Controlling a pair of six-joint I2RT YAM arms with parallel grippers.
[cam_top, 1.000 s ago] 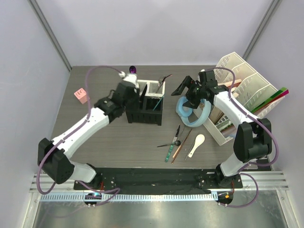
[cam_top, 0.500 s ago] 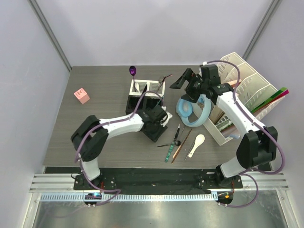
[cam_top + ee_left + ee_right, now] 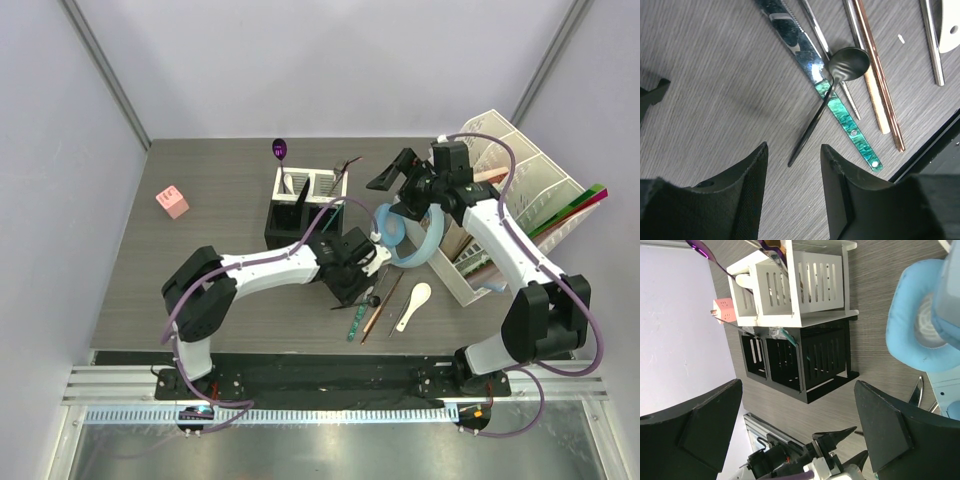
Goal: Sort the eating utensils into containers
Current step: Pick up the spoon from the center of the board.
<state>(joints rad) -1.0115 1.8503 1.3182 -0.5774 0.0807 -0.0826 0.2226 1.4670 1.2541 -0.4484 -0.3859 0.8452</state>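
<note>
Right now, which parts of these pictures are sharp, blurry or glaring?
Left wrist view: the knife blade throws bright glare, the left fingers look dark and soft. Right wrist view: the right fingers are blurred black shapes, the black caddy sharp, the blue ring slightly soft. Top view: even light, faint shadows on the table.

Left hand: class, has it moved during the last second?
Yes. The left hand swung from left of the caddy to its near right, over the loose cutlery.

The left gripper (image 3: 362,282) swung away from the caddy (image 3: 300,215) near upper centre, down to the loose cutlery (image 3: 372,300) at lower centre; the right gripper (image 3: 392,175) edged slightly upward.
</note>
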